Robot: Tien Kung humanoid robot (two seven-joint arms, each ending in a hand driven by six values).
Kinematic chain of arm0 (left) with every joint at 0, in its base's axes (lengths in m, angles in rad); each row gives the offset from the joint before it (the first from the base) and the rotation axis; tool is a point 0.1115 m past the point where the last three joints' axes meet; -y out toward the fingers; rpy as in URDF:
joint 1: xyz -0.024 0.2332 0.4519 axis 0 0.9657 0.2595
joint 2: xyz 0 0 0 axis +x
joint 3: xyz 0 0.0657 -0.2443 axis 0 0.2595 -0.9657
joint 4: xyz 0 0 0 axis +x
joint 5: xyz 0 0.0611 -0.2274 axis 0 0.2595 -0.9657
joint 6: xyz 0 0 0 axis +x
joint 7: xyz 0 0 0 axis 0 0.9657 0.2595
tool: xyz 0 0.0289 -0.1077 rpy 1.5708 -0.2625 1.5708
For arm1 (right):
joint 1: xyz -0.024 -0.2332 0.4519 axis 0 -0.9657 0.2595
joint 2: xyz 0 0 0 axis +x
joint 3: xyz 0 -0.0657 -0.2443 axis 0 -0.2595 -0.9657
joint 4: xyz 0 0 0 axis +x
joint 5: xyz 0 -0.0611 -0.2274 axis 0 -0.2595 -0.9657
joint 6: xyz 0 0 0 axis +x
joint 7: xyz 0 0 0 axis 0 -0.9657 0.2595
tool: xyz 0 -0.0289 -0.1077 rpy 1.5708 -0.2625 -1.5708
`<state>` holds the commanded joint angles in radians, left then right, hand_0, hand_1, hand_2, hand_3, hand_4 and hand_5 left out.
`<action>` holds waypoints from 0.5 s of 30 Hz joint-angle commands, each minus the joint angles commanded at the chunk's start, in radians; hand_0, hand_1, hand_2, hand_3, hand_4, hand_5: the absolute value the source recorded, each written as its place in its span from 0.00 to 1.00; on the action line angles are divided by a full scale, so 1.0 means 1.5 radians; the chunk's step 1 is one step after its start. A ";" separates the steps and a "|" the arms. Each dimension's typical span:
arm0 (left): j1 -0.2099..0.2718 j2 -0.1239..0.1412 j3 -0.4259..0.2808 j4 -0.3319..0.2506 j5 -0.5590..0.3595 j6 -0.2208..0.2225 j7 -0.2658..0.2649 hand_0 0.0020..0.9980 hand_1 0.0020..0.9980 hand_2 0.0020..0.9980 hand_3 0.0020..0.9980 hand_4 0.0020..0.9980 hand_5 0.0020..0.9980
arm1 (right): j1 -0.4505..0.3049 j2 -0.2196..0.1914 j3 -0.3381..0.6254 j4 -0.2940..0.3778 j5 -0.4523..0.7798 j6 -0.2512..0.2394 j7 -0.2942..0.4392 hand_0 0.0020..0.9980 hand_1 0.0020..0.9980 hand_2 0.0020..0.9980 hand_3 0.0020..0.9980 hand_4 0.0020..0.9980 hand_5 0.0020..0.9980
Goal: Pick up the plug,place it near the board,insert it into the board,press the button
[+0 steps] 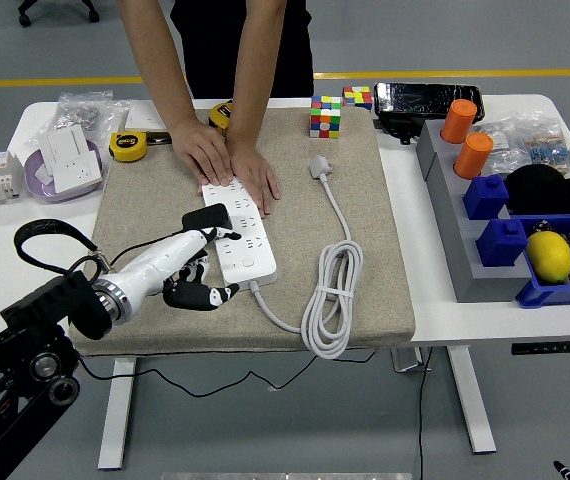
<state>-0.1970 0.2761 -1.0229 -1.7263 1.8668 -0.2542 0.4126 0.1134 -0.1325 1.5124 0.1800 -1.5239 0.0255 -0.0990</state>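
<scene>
A white power strip [246, 243] lies on the beige mat [365, 240]. A black plug [205, 218] sits on the strip's left edge, about halfway along it. My left hand [197, 268] lies low on the mat just below and left of the plug. Its upper fingers [208, 237] reach up to the plug's lower edge and its other fingers curl loosely beneath; it holds nothing. A person's two hands [233, 163] press flat on the strip's far end. The strip's own white plug [320, 167] and coiled cable [331, 298] lie to the right.
Two tape measures [127, 146] and a bowl with a white socket [65, 165] sit at the left. Rubik's cubes [326, 116] stand at the mat's far edge. Grey and blue bins with orange cups [465, 135] and a lemon [550, 256] fill the right side.
</scene>
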 joint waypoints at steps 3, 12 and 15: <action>-0.031 -0.008 0.032 0.031 0.023 0.005 0.002 0.16 0.06 0.15 0.86 0.41 0.07 | 0.000 0.000 0.000 0.000 -0.002 0.000 -0.001 0.89 0.79 0.76 0.79 1.00 1.00; -0.082 -0.035 0.080 0.135 0.099 0.028 -0.007 0.16 0.06 0.15 0.86 0.41 0.07 | 0.001 0.000 -0.003 0.000 -0.002 0.001 -0.001 0.89 0.79 0.76 0.79 1.00 1.00; -0.083 -0.037 0.078 0.146 0.111 0.029 -0.007 0.16 0.06 0.15 0.85 0.40 0.08 | 0.000 -0.001 -0.003 0.000 -0.004 0.001 -0.001 0.89 0.79 0.76 0.79 1.00 1.00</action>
<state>-0.3212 0.2207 -0.9061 -1.5078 2.0335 -0.2102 0.4026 0.1127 -0.1339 1.5084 0.1800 -1.5298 0.0275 -0.1008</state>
